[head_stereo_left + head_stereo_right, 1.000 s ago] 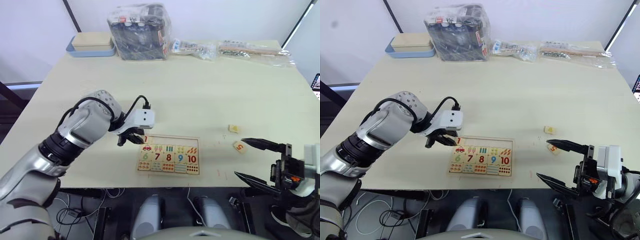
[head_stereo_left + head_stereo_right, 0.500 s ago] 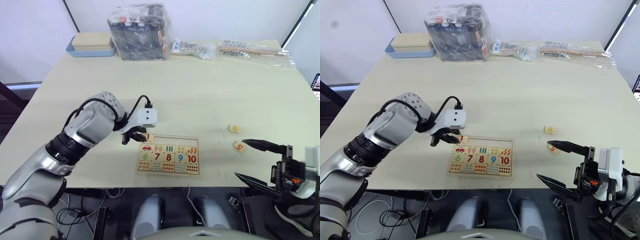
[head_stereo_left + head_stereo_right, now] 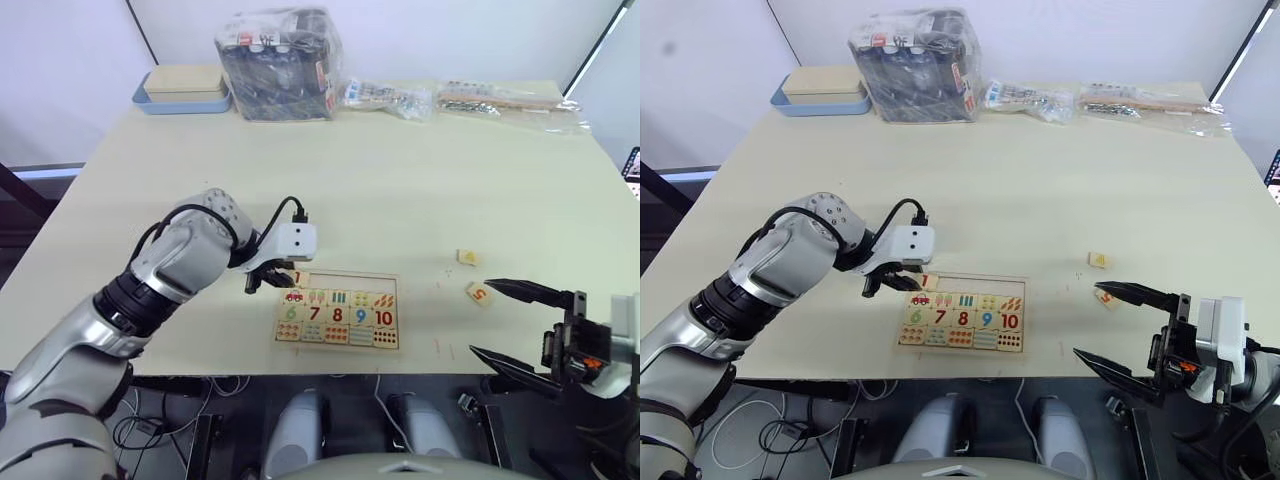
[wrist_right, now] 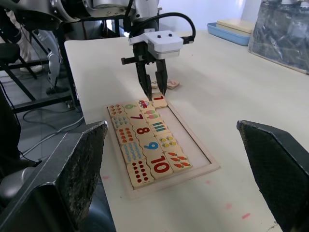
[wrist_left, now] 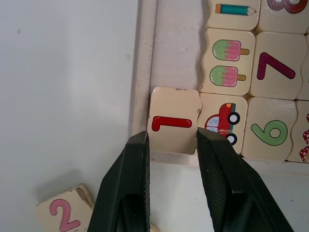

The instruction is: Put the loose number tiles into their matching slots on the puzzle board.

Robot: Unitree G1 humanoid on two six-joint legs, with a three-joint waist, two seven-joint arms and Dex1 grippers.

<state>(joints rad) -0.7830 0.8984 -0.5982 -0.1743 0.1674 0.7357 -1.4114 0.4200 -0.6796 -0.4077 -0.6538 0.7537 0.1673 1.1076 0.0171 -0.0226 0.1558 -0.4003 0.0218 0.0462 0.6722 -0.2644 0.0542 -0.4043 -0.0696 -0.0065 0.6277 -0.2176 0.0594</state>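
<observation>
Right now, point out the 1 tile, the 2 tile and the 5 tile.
1 tile [image 5: 174,126], left wrist view, its printed face.
2 tile [image 5: 64,214], left wrist view, the pink digit.
5 tile [image 3: 478,293], left eye view, its top face.

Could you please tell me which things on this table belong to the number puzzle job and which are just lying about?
Part of the job:
puzzle board
1 tile, between the left gripper fingers at the board's corner slot
2 tile, on the table beside the board
4 tile
5 tile, near the open right gripper

Just lying about:
blue tray
plastic-wrapped box
clear packets
</observation>
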